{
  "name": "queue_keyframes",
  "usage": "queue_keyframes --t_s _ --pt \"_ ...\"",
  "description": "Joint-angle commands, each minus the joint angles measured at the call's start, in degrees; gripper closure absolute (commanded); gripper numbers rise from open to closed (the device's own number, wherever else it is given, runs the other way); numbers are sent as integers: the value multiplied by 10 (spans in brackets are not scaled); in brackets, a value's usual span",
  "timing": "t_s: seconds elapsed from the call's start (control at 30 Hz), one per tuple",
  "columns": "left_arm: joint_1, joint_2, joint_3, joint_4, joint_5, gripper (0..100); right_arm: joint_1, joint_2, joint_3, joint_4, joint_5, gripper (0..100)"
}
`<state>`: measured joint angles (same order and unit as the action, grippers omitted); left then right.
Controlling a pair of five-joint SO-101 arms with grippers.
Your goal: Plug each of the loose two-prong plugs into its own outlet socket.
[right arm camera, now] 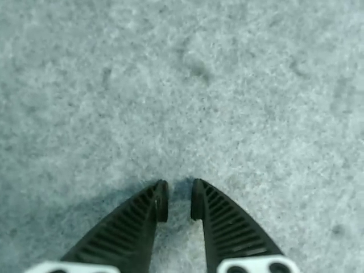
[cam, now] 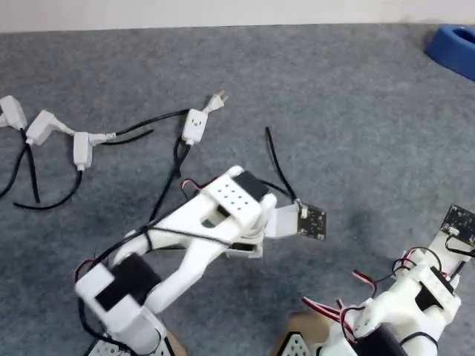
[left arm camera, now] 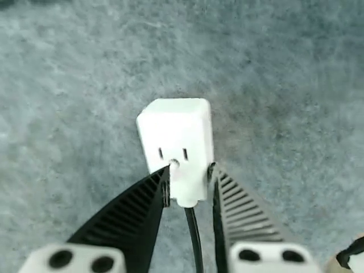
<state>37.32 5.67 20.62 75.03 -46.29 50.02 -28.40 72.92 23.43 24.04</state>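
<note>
A white outlet socket (left arm camera: 176,131) with two slots facing up lies on the grey carpet, its black cord running back between the fingers. My left gripper (left arm camera: 187,173) is shut on its cord end. In the high view the left arm (cam: 223,215) covers that spot at centre. Another white socket (cam: 194,126) lies farther back, with a loose two-prong plug (cam: 217,100) just beyond it. Three more white plug and socket pieces (cam: 41,126) lie on black cords at the far left. My right gripper (right arm camera: 180,200) rests on bare carpet, fingers nearly together, holding nothing.
A blue container (cam: 454,44) sits at the back right corner. Black cords (cam: 274,159) trail across the carpet between the pieces and under the left arm. The right arm (cam: 412,304) stands at the front right edge.
</note>
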Motion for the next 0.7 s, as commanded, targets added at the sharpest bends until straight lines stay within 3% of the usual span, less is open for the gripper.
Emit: queue_keyframes --t_s 0.0,0.27,0.67 --pt "-25 39 -58 6 -6 879 10 -15 -7 -3 7 908" --pt "-31 55 -118 13 -20 877 10 -15 -7 -3 28 908" --pt "-103 61 -182 50 -49 877 9 -15 -7 -4 29 908"
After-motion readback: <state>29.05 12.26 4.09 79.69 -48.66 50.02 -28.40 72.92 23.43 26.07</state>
